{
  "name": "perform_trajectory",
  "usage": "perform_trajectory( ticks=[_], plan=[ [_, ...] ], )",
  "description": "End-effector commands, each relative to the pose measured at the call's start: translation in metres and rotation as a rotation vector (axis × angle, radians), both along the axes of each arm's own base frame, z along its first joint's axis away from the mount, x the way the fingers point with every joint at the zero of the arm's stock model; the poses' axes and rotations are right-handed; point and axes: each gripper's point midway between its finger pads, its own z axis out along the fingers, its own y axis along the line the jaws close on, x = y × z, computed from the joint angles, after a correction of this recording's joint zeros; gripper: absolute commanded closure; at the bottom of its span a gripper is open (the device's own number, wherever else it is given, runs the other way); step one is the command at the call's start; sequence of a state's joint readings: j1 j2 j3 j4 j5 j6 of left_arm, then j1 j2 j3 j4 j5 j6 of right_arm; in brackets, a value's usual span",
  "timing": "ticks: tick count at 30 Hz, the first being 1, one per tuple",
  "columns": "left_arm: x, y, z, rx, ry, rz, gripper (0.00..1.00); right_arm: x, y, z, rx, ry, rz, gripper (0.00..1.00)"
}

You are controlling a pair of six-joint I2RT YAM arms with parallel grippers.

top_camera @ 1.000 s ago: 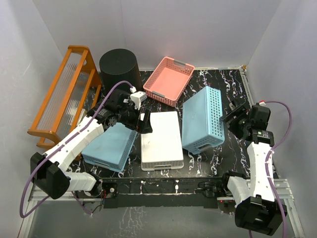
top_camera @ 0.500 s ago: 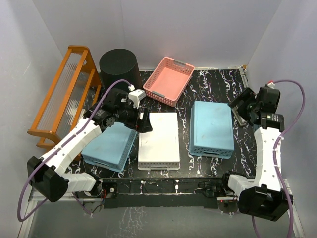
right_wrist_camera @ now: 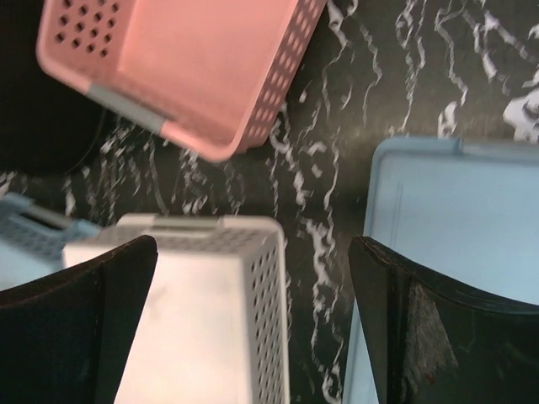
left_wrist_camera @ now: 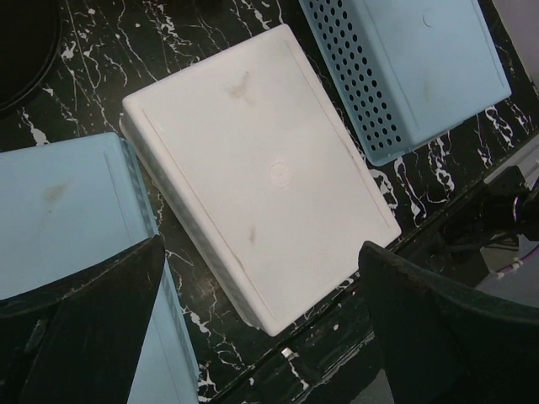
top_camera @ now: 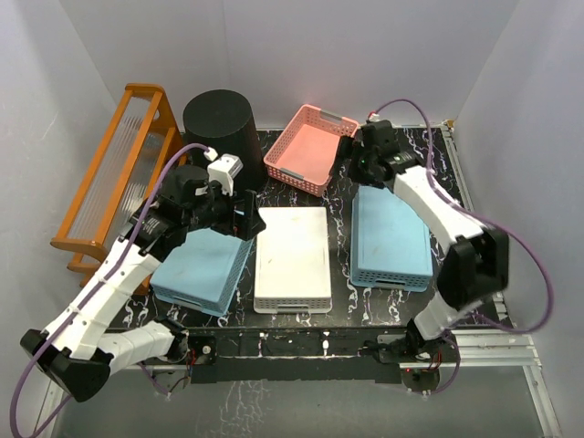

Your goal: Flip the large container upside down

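The large container [top_camera: 219, 123] is the pink basket at the back. A tall black round bin stands at the back left, beside the orange rack; its top face looks flat and dark. A dark edge of it shows in the left wrist view [left_wrist_camera: 21, 42] and in the right wrist view [right_wrist_camera: 38, 118]. My left gripper [top_camera: 248, 219] [left_wrist_camera: 261, 337] hangs open just in front of the bin, over the gap between a blue basket and the white basket, holding nothing. My right gripper [top_camera: 359, 169] [right_wrist_camera: 253, 328] is open and empty at the back middle, between the pink basket and the right blue basket.
An orange rack [top_camera: 119, 173] stands along the left edge. A pink basket [top_camera: 310, 148] sits open side up at the back. A white basket [top_camera: 294, 257] and two blue baskets [top_camera: 203, 269] [top_camera: 391, 235] lie bottom up across the middle. White walls close in on three sides.
The right arm let the right blue basket drop flat, opened its jaws wide and swung from the right side to the back middle. The left gripper drew slightly back and left.
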State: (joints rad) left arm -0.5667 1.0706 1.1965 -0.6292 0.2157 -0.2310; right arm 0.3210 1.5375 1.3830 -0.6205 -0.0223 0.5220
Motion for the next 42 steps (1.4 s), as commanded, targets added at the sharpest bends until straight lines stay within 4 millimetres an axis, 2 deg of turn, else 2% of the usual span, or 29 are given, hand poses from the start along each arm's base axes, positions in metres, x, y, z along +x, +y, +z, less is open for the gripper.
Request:
perform_trajectory(
  ticks=[1,3,6,12,18,23,28,31,33,36,38,41,42],
  plan=[
    [0.0,0.008,0.009,-0.024,-0.017,0.071,0.01,0.069,-0.016,0.01,-0.128,-0.105,-0.076,0.02],
    [0.001,0.01,0.014,-0.011,-0.018,0.074,0.01,0.084,-0.013,-0.022,-0.17,-0.036,-0.062,0.02],
    [0.004,0.015,0.018,0.023,-0.025,0.089,0.01,0.091,-0.015,-0.046,-0.205,0.005,-0.057,0.02],
    [0.003,0.017,0.019,0.027,-0.023,0.09,0.01,0.097,-0.043,-0.075,-0.217,0.065,-0.111,0.02],
    [0.002,0.015,0.014,0.019,-0.014,0.086,0.01,0.082,-0.047,-0.087,-0.199,0.102,-0.085,0.02],
    [0.002,0.013,0.007,0.025,0.002,0.082,0.01,0.056,-0.051,-0.098,-0.207,0.157,-0.059,0.02],
    [0.003,0.011,0.003,0.009,0.008,0.089,0.01,0.024,-0.045,-0.095,-0.141,0.177,-0.037,0.02],
    [0.002,0.012,-0.001,0.005,0.013,0.101,0.01,0.01,-0.041,-0.083,-0.1,0.167,-0.028,0.02],
    [0.002,0.014,-0.002,0.005,0.011,0.108,0.01,0.009,-0.042,-0.071,-0.091,0.138,-0.04,0.02],
    [0.005,0.019,0.001,-0.002,-0.004,0.159,0.01,0.022,-0.037,-0.038,-0.058,0.049,-0.05,0.02],
    [0.008,0.025,0.007,-0.022,-0.027,0.211,0.01,0.038,-0.033,-0.017,-0.032,-0.008,-0.066,0.02],
    [0.009,0.036,0.006,-0.014,-0.036,0.278,0.01,0.067,-0.027,-0.009,-0.006,-0.046,-0.098,0.02],
    [0.008,0.04,0.003,0.0,-0.027,0.301,0.01,0.079,-0.027,-0.013,-0.012,-0.031,-0.11,0.02]
  ],
)
